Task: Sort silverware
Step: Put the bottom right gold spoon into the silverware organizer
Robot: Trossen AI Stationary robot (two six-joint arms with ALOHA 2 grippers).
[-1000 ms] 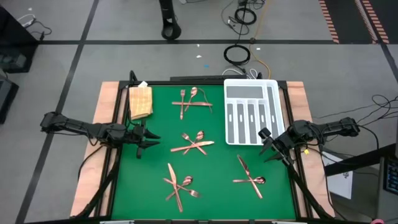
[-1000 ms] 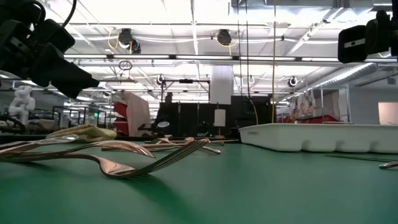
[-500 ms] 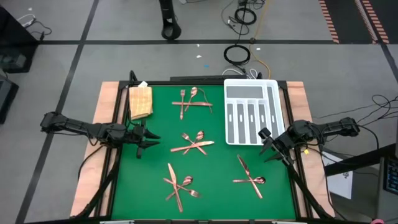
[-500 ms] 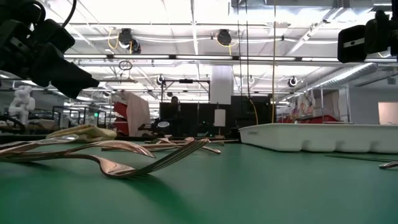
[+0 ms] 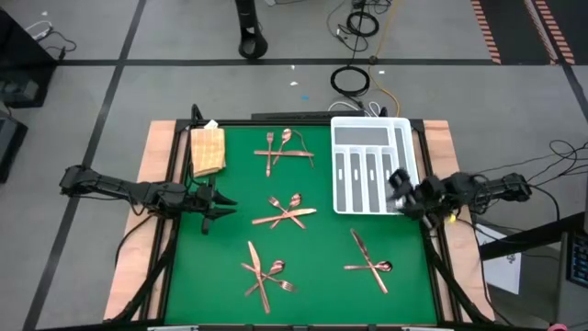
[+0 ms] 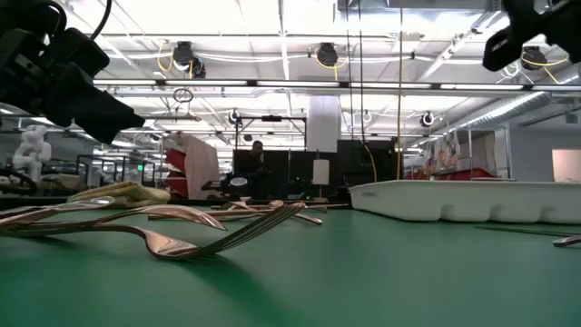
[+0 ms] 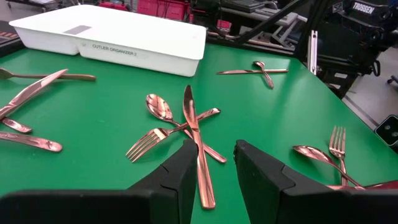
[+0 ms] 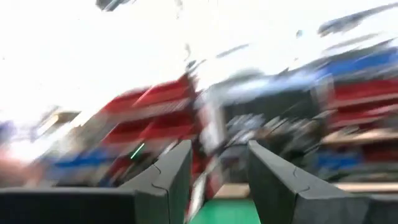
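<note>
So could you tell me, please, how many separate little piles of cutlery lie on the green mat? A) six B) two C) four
C: the high view shows four piles of cutlery on the green mat, one near the cloth, one mid-mat, two along the near edge, and none in the white tray.

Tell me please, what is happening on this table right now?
A two-armed robot is about to sort silverware, which lies in four small piles on the green mat. The white tray holds none yet. The left gripper waits at the mat's left edge, open and empty. The right gripper, also open and empty, hangs by the tray's right edge.
</note>
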